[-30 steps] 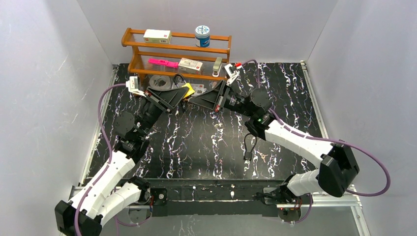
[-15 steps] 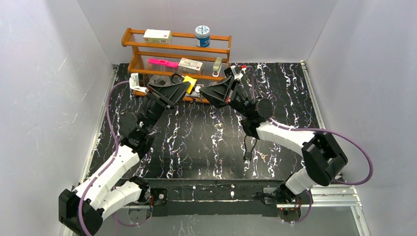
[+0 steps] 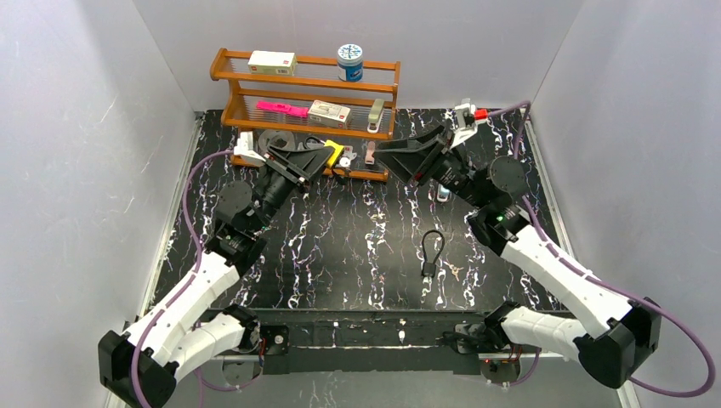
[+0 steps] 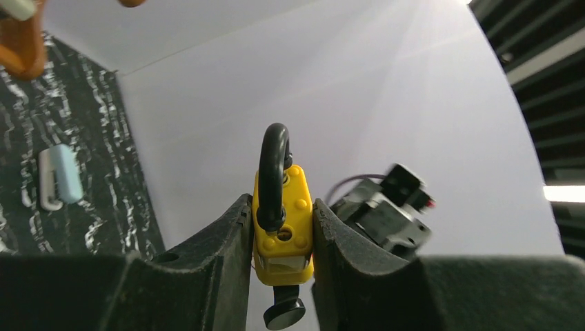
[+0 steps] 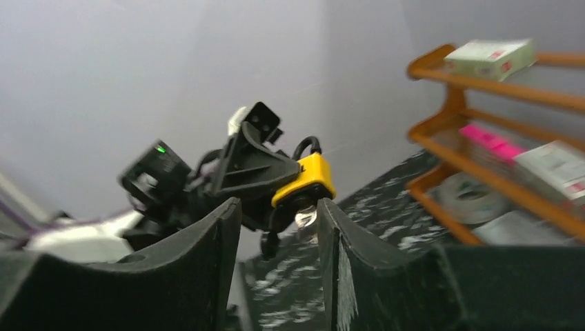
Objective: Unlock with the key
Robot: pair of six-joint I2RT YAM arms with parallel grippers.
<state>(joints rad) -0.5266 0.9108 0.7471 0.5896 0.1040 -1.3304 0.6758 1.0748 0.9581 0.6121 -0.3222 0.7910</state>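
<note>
A yellow padlock (image 4: 283, 221) with a black shackle (image 4: 272, 162) is clamped between my left gripper's (image 4: 281, 204) fingers, held up in the air. A black key head (image 4: 284, 314) sticks out of the padlock's underside. The shackle's near end lies beside a round hole in the body. From above, the padlock (image 3: 337, 152) sits at the left gripper's (image 3: 332, 155) tip, in front of the rack. My right gripper (image 3: 383, 155) stands open a short way to the padlock's right, touching nothing. In the right wrist view the padlock (image 5: 308, 176) shows beyond the open right gripper (image 5: 279, 207).
A wooden rack (image 3: 255, 125) with boxes, a pink item (image 3: 282, 108) and a blue-lidded jar (image 3: 349, 61) stands at the back. A black cable loop (image 3: 432, 248) lies mid-table. A small light-blue object (image 3: 442, 194) lies under the right arm. White walls enclose the table.
My right gripper has opened and drawn back to the right, away from the padlock. The left gripper still holds the padlock and has shifted slightly right.
</note>
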